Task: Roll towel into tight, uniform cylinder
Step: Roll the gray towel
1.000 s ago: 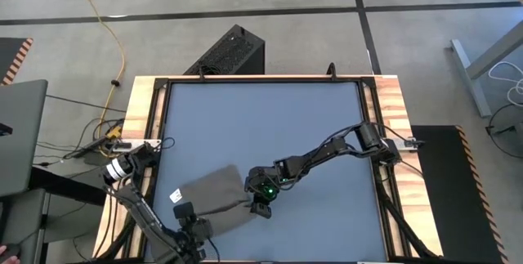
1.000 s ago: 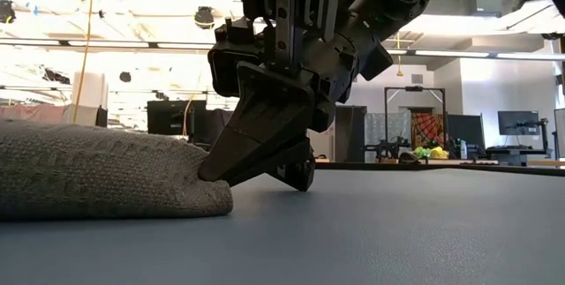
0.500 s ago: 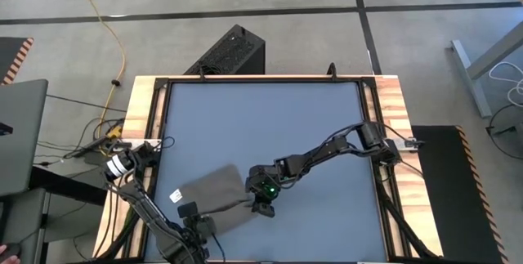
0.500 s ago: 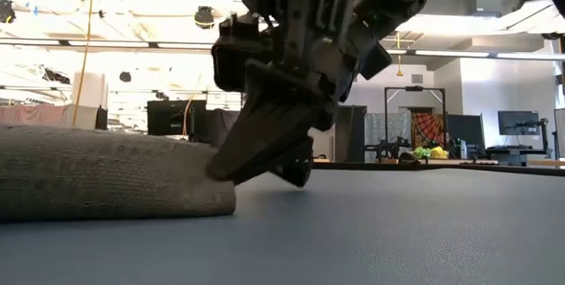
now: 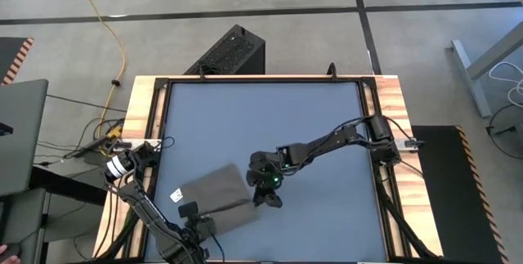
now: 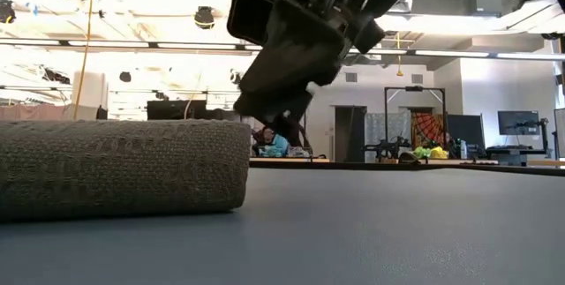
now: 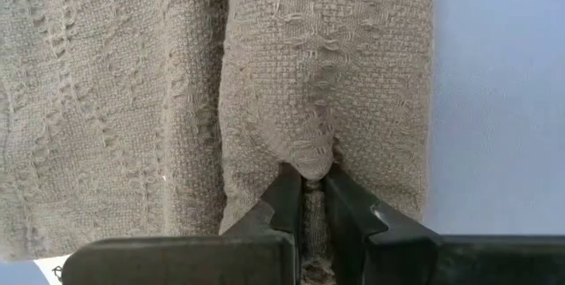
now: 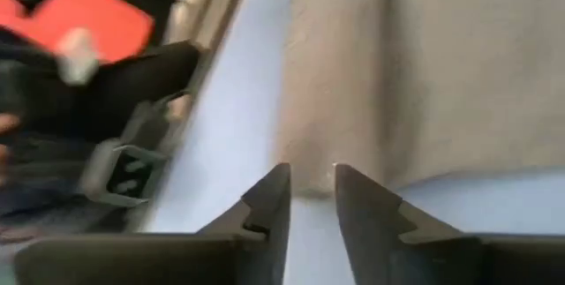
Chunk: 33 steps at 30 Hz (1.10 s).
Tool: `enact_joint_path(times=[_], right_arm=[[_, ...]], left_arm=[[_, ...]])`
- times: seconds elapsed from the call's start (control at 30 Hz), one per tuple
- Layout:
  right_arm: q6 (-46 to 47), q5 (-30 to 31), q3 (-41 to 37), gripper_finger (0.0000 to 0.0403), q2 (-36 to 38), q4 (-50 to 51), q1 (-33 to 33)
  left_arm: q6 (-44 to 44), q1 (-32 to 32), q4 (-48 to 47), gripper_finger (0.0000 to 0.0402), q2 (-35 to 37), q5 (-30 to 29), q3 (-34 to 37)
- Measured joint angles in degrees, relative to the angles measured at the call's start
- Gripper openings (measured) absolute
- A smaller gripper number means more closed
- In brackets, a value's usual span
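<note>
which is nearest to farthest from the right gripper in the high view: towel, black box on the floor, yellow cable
From the right gripper:
1. Towel, just left of it on the table.
2. Black box, on the floor beyond the table's far edge.
3. Yellow cable, farther left on the floor.

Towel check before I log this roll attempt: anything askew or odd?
The towel lies skewed to the table edges, partly rolled, not a full cylinder. The left end effector pinches its near edge; the right end effector is off it.

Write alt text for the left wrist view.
The left gripper pinches a fold of the taupe towel, its two dark fingers shut on the woven fabric. Blue-grey table shows beside the towel's edge.
</note>
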State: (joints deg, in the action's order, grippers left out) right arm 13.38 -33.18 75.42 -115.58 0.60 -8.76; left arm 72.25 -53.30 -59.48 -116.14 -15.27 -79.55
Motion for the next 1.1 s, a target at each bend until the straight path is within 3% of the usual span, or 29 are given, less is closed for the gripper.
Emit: enact_joint_path(times=[0.2, 0.37, 0.53, 0.77, 0.93, 1.1], right_arm=[[-13.29, 20.46, 0.04, 0.0182, -0.01, -12.98, 1.41], [-14.76, 19.52, 0.07, 0.0217, -0.03, -16.27, 5.77], [-16.28, 18.50, 0.97, 0.0225, -5.21, -19.04, 8.33], [-18.69, 18.76, 13.02, 0.0225, -16.25, -11.07, 8.47], [-21.98, 21.61, 19.47, 0.0188, -20.09, -3.04, 7.89], [-22.92, 25.98, 18.91, 0.0075, -20.31, -1.55, 7.57]], left_arm=[[-0.02, 0.02, -0.20, 0.0012, -0.09, -0.12, -0.52], [0.02, 0.03, -1.22, 0.0011, -0.20, -0.11, -1.41], [0.12, 0.10, -1.56, 0.0011, -0.24, -0.09, -1.68], [1.38, 0.15, -1.38, 0.0011, -0.24, 0.35, -2.08], [1.87, 0.04, -1.41, 0.0011, -0.24, 0.66, -2.10], [2.62, -0.31, -1.08, 0.0011, -0.22, 0.83, -2.12]])
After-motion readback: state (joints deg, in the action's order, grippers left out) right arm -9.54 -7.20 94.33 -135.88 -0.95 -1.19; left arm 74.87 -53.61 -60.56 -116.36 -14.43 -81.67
